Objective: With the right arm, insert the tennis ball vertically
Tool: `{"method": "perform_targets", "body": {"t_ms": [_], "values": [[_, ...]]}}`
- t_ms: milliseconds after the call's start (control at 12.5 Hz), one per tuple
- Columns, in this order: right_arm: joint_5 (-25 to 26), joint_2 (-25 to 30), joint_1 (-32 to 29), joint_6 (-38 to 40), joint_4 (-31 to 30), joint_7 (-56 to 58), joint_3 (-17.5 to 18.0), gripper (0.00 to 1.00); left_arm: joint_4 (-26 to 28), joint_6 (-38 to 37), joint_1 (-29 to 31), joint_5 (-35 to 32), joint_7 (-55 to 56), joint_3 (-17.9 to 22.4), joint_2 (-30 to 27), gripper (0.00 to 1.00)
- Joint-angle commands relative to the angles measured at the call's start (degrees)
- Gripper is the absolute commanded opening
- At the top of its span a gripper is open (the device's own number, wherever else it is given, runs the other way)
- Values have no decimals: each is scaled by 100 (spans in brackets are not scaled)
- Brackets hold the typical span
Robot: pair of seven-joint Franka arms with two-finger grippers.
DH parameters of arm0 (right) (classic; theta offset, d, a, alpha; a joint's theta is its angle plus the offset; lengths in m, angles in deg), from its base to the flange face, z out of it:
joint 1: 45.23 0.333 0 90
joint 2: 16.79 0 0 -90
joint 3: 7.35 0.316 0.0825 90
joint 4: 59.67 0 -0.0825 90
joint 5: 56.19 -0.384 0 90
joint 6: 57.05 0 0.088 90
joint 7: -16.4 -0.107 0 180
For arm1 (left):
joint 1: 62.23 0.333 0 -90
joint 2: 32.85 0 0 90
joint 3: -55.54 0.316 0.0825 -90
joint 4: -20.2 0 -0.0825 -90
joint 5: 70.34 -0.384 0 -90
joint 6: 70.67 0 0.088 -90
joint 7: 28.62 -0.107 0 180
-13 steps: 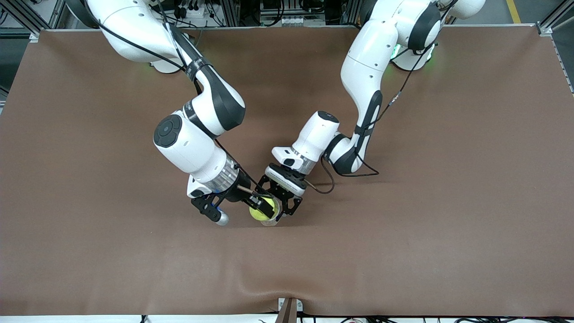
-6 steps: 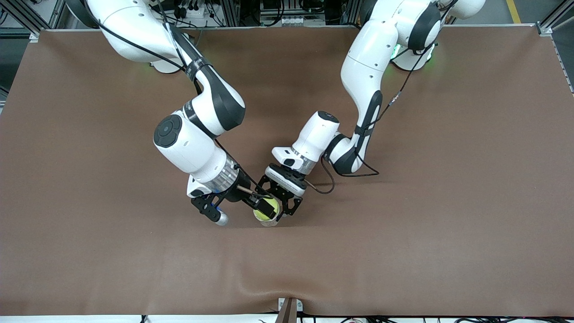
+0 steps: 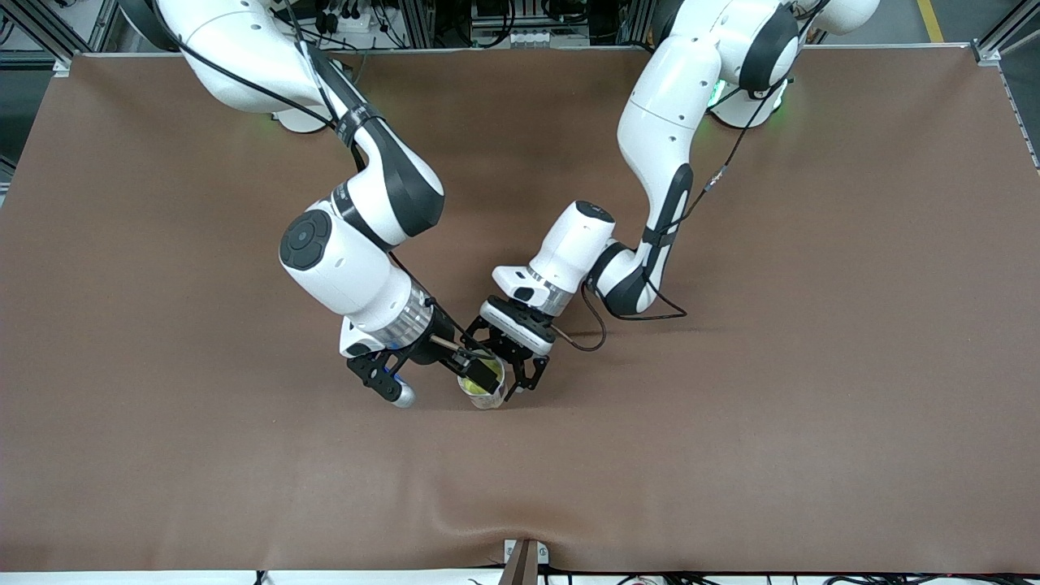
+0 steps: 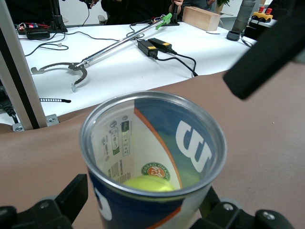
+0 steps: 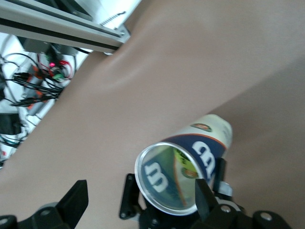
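Ball (image 4: 148,183) lay deep inside the upright can (image 3: 483,392).
Right gripper (image 3: 439,380) hung spread above the can's mouth — left gripper (image 3: 508,366) stood spread around the can.

My tennis ball (image 4: 148,184) is yellow-green and sits at the bottom of the can (image 4: 152,157), an upright clear tube with a metal rim and a blue, white and orange label. The can stands mid-table, a little toward the right arm's end, on the brown mat.
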Motion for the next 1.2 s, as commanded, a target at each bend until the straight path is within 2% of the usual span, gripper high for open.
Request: {"method": "perform_targets", "body": {"t_ms": [0, 479, 638, 798, 957, 1117], "values": [[55, 383, -360, 963, 138, 450, 23, 99, -189, 75, -45, 113, 3, 85, 76, 100], [142, 1702, -1160, 3496, 112, 2815, -47, 100, -207, 75, -54, 122, 47, 15, -144, 100], [475, 2132, -1406, 4120, 95, 3623, -82, 100, -268, 75, -54, 130, 65, -20, -258, 100], [801, 2545, -1434, 4648, 77, 4423, -405, 100, -268, 67, -54, 130, 109, -3, -451, 100], [837, 2880, -1425, 5298, 51, 5284, -949, 100, -259, 58, -54, 122, 91, 32, -635, 100], [837, 3362, -1442, 5389, -412, 6059, -1425, 100, -259, -117, -36, 104, 56, 85, -881, 100]]}}
